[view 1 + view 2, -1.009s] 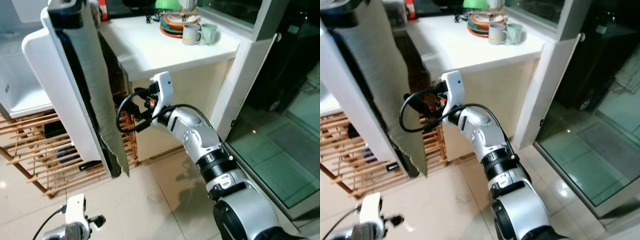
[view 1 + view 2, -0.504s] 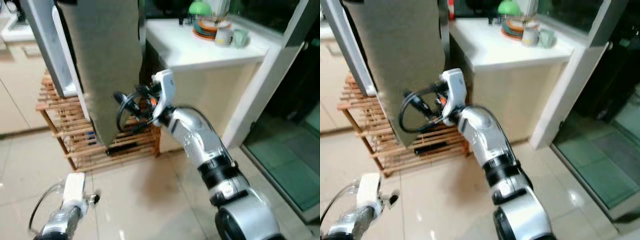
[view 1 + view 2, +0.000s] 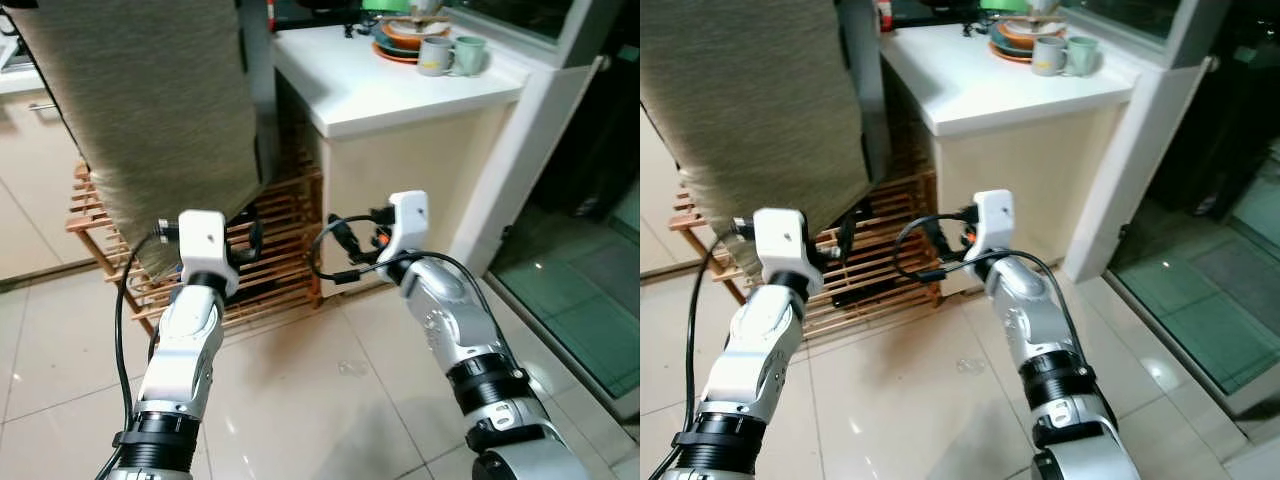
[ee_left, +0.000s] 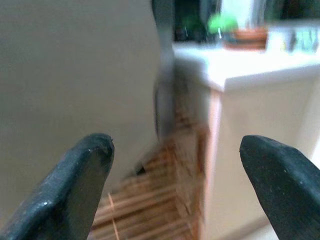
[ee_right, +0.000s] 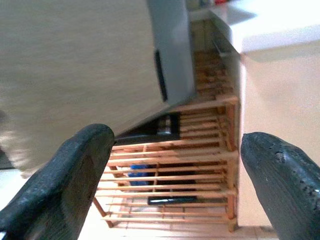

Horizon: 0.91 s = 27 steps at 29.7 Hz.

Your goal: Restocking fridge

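The fridge door (image 3: 150,110), draped in a grey-green cloth, hangs at the upper left, with its grey edge (image 3: 258,90) next to the white counter. Both silver arms are raised in front of it. My left gripper (image 4: 175,150) is open, its fingers (image 4: 75,185) spread wide, and looks at the cloth and the door's edge. My right gripper (image 5: 177,145) is open too, with nothing between its fingers (image 5: 280,180); it faces the door's lower corner (image 5: 172,75) and stands apart from it. The left wrist (image 3: 203,242) is level with the cloth's lower hem, and the right wrist (image 3: 405,218) is before the counter's front.
A white counter (image 3: 390,90) carries stacked plates (image 3: 405,45) and two mugs (image 3: 437,55). A wooden slatted rack (image 3: 275,250) with dark items stands under and behind the door. A glass door (image 3: 590,300) lies to the right. Glossy tiled floor (image 3: 330,400) spreads below.
The view has swung and pulled back. My left arm has risen from low down to in front of the cloth. My right gripper has come away from the door's edge.
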Available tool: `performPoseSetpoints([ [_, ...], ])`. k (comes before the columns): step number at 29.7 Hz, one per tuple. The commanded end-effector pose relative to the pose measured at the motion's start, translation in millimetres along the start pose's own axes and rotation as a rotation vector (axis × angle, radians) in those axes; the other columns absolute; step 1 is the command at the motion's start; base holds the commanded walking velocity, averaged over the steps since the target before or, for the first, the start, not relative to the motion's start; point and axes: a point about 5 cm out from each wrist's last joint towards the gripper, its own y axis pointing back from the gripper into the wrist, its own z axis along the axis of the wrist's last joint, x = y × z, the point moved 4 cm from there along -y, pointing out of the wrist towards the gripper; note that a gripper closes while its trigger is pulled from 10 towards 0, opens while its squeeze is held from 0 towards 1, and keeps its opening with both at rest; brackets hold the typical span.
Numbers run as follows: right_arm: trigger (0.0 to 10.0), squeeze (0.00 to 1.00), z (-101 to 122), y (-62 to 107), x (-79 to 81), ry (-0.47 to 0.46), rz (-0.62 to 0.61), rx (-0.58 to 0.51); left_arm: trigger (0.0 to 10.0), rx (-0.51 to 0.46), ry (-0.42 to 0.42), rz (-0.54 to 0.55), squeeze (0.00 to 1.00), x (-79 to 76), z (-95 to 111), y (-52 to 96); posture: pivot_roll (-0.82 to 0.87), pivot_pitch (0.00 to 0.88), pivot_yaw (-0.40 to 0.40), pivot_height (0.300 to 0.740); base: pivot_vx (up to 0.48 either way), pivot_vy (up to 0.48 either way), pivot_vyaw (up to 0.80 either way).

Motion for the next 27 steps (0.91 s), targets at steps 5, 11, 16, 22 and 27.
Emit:
performPoseSetpoints([
  [5,10.0,0.0,13,-5.9,5.4,-0.009,-0.005,-0.047,10.0,-0.016,-0.051,0.035,0.0,5.7,15,0.9,-0.13,0.0,0.062,0.74,0.359,0.318,0.51],
  [11,10.0,0.0,19,-12.7,12.2,0.0,0.006,-0.067,10.0,0.003,-0.06,0.068,0.0,13.0,19,-4.3,-0.12,0.0,0.065,0.74,0.372,0.303,0.59],
  [16,10.0,0.0,22,-17.5,9.2,0.017,-0.029,-0.073,10.0,0.083,-0.104,0.047,0.0,17.0,9,-17.1,-0.1,0.0,0.053,0.74,0.382,0.287,0.42],
  [22,10.0,0.0,24,-18.1,12.2,0.014,-0.011,-0.085,10.0,0.107,-0.093,0.07,0.0,29.4,12,-40.9,-0.1,0.0,0.061,0.74,0.406,0.254,0.0],
  [27,10.0,0.0,22,-18.9,15.4,0.001,-0.018,-0.09,10.0,0.138,-0.074,0.082,0.0,35.3,6,-49.2,-0.11,0.0,0.069,0.74,0.406,0.254,0.0],
])
